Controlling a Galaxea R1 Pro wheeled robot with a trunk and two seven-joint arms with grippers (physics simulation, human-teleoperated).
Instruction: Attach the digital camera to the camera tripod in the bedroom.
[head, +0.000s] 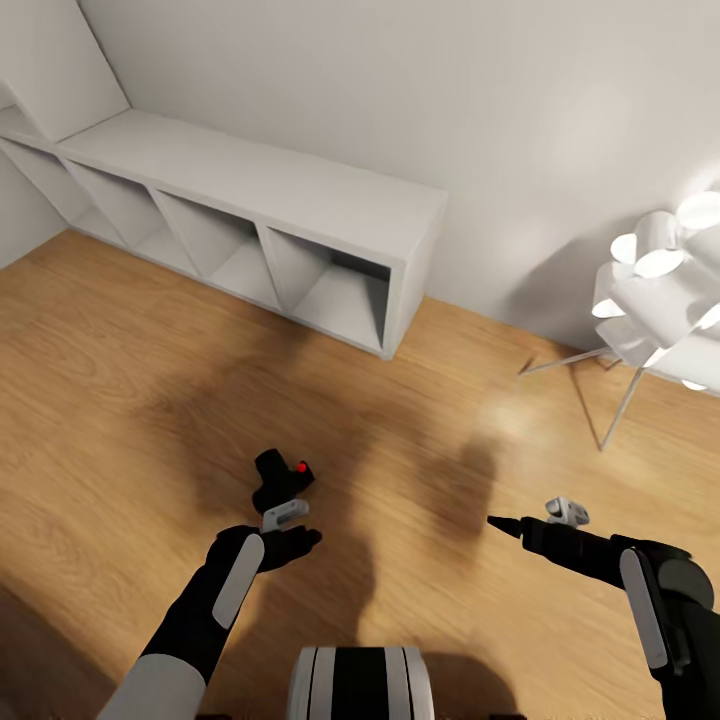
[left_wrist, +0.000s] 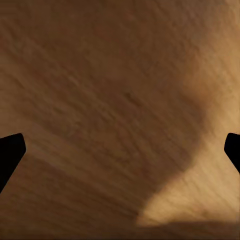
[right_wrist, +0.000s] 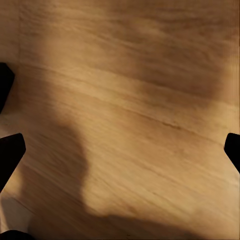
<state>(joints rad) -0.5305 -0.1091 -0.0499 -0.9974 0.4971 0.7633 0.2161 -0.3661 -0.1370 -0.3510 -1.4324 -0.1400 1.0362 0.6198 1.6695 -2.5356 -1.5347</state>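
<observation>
While I look down from the head camera, my left gripper (head: 285, 515) sits low over the wood floor (head: 120, 400) with the digital camera (head: 280, 478) right at its fingertips; the black body with its red dot lies loose on the floor there, just beyond the open fingers. In the left wrist view two dark finger tips (left_wrist: 10, 155) stand far apart at the frame edges with bare planks between them, so the jaws are open and empty. My right gripper (head: 500, 522) points inward, well apart from the camera, carrying nothing; its wrist view shows finger tips (right_wrist: 10, 155) spread wide over shadowed floor. Beyond the fingers, a low grey cube shelf (head: 300, 215) runs along the pale wall (head: 420, 90). Off past the right gripper stands a white lamp (head: 655, 290) on thin splayed legs.
</observation>
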